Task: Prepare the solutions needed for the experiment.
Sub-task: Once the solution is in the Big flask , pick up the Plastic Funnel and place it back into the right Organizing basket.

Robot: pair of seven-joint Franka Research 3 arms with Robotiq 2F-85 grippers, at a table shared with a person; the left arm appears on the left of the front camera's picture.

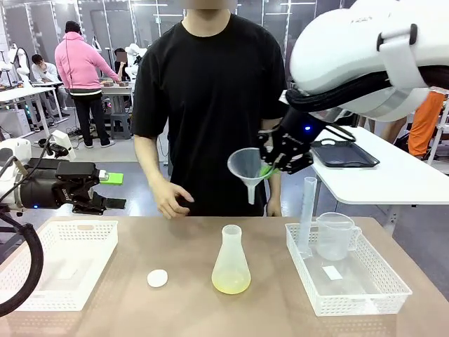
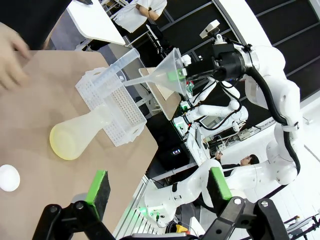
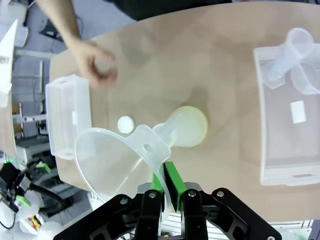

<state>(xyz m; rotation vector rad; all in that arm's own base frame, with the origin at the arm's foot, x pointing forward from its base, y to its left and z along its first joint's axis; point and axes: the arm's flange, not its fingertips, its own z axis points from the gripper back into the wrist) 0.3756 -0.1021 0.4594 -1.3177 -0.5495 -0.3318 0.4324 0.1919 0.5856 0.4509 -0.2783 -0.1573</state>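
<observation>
The solutions are a little pale yellow-green liquid in the base of a frosted conical flask, upright at mid-table. My right gripper is shut on the rim tab of a clear plastic funnel. It holds the funnel in the air, above and slightly right of the flask's mouth. My left gripper hovers open and empty off the table's left side, pointing toward the flask.
A white basket at the right holds a measuring jug and a tall cylinder. Another white basket sits at the left. A small white disc lies left of the flask. The person's hand hovers over the far edge.
</observation>
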